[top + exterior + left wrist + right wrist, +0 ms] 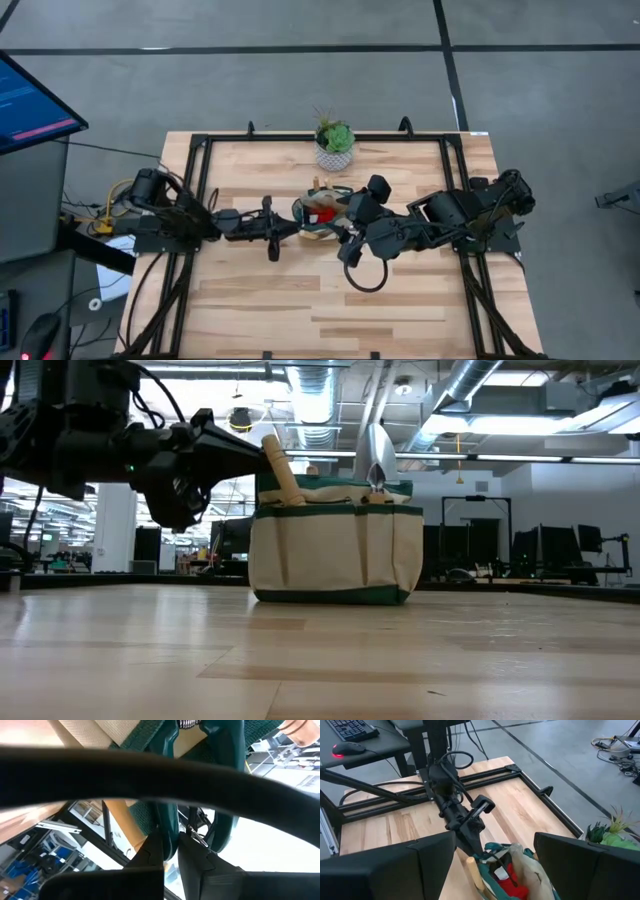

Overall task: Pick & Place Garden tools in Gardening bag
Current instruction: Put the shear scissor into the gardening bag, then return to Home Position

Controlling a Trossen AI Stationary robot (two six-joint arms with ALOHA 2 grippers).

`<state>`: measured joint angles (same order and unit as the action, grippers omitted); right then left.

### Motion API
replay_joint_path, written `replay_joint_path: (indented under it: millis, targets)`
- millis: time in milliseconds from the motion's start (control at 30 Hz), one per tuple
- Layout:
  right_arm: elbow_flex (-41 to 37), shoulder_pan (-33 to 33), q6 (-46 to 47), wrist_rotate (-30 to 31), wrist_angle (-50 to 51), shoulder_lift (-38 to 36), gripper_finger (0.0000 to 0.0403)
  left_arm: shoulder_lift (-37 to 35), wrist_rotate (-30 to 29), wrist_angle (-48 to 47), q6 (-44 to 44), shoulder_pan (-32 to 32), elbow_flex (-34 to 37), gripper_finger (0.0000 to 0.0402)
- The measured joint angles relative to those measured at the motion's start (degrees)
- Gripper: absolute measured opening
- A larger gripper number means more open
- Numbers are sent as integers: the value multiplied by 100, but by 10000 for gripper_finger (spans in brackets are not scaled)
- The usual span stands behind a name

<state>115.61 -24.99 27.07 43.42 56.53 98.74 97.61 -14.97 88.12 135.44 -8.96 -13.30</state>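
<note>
Both arms are black and chunky. The left arm (175, 215) has yellow wires near its base. The right arm (450, 215) has a black cable hanging in a loop. The left tool (470, 827) has dark, flat fingers.

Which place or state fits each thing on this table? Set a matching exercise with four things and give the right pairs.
Things
1. beige fabric bag with green trim
2. green plant in a white pot
3. left gripper
4. red item

Places or states
A. inside the bag
B. at the table's far edge
C. at the bag's rim
D. upright mid-table, holding wooden-handled tools

Pairs: 1-D, 2-B, 3-C, 4-A
</note>
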Motion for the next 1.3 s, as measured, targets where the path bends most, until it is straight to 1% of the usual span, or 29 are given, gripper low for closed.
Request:
replay_joint_path:
  millis: [67,200,333,467,733,900,1067,1200,1300]
  targets:
    - [0,0,0,-1,-2,0,265,146,-53,206,10,27,-1,6]
    - [0,0,0,0,-31,0,265,163,-60,212,30,126,-7,7]
    - [0,-6,0,-2,-56,0,265,-57,-126,158,11,221,-2,23]
    - [0,-10,0,-2,-63,0,265,-172,-158,198,2,309,-2,58]
    - [0,-9,0,-2,-95,0,265,-233,-154,153,176,295,1,148]
    - [0,-9,0,-4,-94,0,265,-803,-154,177,34,401,0,197]
    - [0,-5,0,-4,-137,0,265,-1410,-147,183,-201,572,0,232]
    - [0,58,-4,-3,-266,0,265,-1918,18,169,-308,609,0,248]
    - [0,195,-176,-4,-725,-5,265,-2446,67,178,-671,609,0,249]
